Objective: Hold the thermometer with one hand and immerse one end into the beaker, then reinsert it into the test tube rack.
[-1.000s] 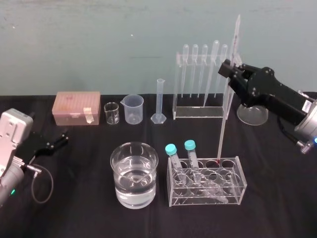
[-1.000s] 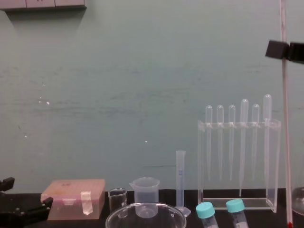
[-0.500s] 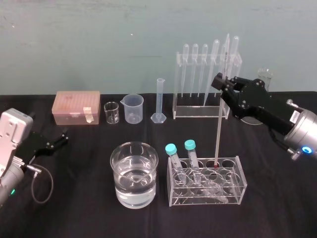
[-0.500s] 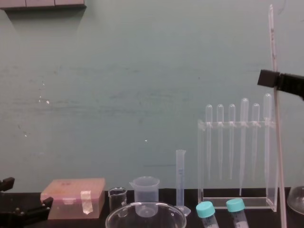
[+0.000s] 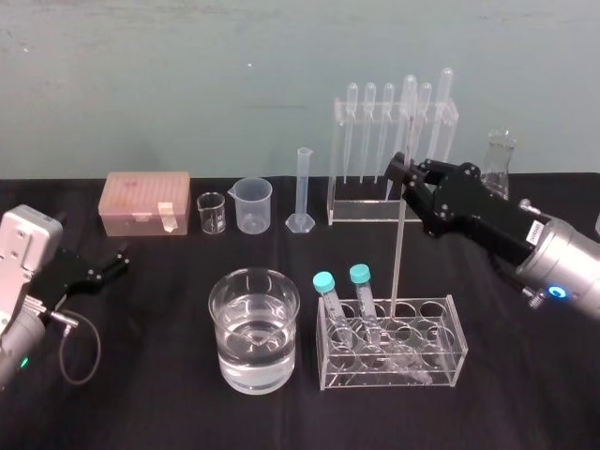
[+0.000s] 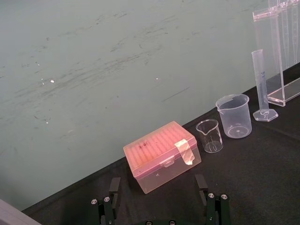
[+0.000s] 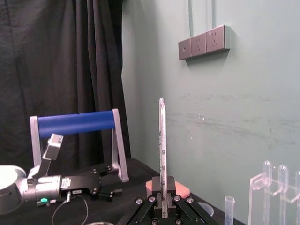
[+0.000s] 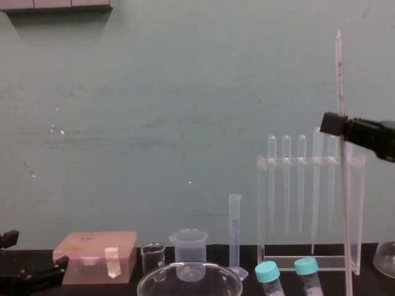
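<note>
Front-centre on the black cloth-covered surface [image 5: 169, 403] sits the low clear acrylic test tube rack [image 5: 394, 373] with two teal-capped tubes [image 5: 323, 281] at its left end

Long thin whitish glass thermometer [image 5: 397, 244] stands nearly upright with a slight lean; its lower end is at a back-row hole of the rack, just right of the capped tubes, can't tell if the tip is down inside or touches the base

Right gripper [image 5: 397, 172] is above the rack, reaching in from the right and pinching the thermometer on its upper part. The right wrist view shows the rod [image 7: 162, 150] clamped between the pressed-together fingers [image 7: 154, 200], and a long stretch sticks up above the grip [image 8: 338, 74]

Wide round clear glass beaker [image 5: 253, 361], part full of clear liquid, stands just left of the rack, not touching

Left gripper [image 5: 103, 272] is parked low at the far left of the surface, fingers [image 6: 112, 197] spread apart, holding nothing

Along the back: pink plastic box [image 5: 145, 203], tiny glass beaker [image 5: 211, 214], frosted plastic spouted beaker [image 5: 253, 204], slim graduated cylinder [image 5: 302, 192], tall clear acrylic stand of pipettes [image 5: 375, 211]
</note>
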### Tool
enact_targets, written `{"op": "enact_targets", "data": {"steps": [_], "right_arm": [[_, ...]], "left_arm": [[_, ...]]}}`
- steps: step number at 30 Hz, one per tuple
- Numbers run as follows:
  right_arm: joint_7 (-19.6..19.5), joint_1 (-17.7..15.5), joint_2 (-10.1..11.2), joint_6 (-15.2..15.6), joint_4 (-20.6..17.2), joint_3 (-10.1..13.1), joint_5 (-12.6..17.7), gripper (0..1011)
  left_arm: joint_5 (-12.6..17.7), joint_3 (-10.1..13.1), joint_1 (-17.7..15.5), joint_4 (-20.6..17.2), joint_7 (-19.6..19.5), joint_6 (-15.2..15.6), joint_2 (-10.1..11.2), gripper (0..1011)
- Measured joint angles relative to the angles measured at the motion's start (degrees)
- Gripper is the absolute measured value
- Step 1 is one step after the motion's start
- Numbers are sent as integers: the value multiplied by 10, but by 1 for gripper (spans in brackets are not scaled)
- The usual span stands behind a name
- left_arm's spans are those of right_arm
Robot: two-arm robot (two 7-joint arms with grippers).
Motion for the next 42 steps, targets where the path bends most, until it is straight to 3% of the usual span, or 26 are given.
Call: {"op": "enact_targets", "data": {"steps": [17,42], "right_arm": [[11,4,-16,2,47,-12,-14,56],[10,-5,-18,-7,49,-12,-26,56]], "left_arm": [[0,0,0,0,0,0,0,1008],[0,0,0,0,0,0,0,1008]]}}
